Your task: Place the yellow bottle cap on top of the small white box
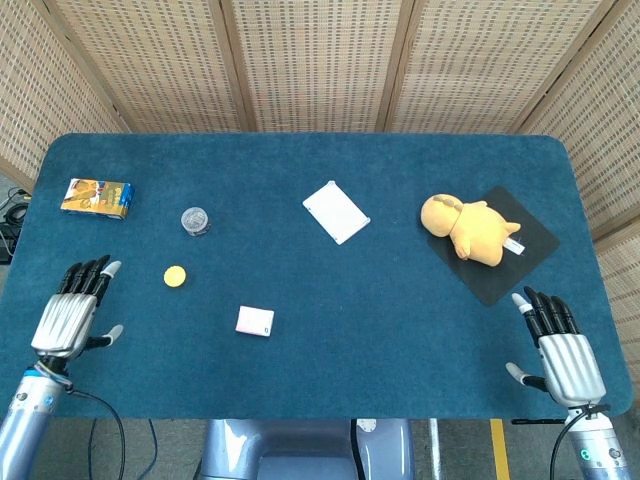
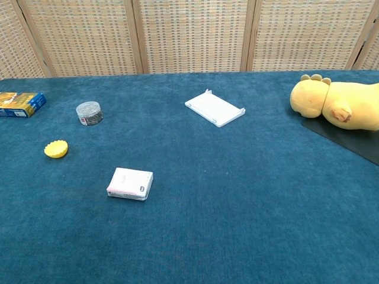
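Observation:
The yellow bottle cap (image 1: 175, 277) (image 2: 56, 149) lies on the blue cloth at the left. The small white box (image 1: 254, 322) (image 2: 129, 183) lies flat to its right, nearer the front edge. My left hand (image 1: 71, 313) hovers to the left of the cap, fingers spread, holding nothing. At the front right corner, far from both objects, my right hand (image 1: 560, 349) is spread and empty too. Neither hand shows in the chest view.
A small clear jar (image 1: 195, 220) stands behind the cap, and a blue and orange carton (image 1: 97, 197) lies at the far left. A white flat tray (image 1: 336, 211) sits mid-table. A yellow plush toy (image 1: 467, 228) rests on a black mat (image 1: 510, 250) at the right.

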